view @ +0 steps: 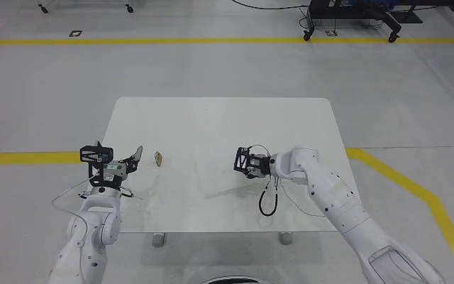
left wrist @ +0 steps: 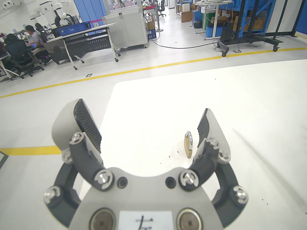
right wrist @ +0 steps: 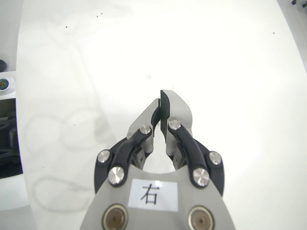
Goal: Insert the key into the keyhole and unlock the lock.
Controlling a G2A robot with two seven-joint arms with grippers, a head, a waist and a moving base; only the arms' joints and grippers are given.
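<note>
Gaping left gripper (left wrist: 144,111) beside lock (left wrist: 188,144)

Bright even light; strong glare on table (right wrist: 215,48); wrist-view edges bowed.

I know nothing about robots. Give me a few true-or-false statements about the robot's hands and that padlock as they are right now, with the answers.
1. A padlock sits on the white table. True.
2. The left hand grips the padlock. False: the hand is open, and the padlock sits just ahead of it, ungripped.
3. The right hand is shut. True.
4. The right hand hangs directly over the padlock. False: it is farther along the table, well apart from it.
</note>
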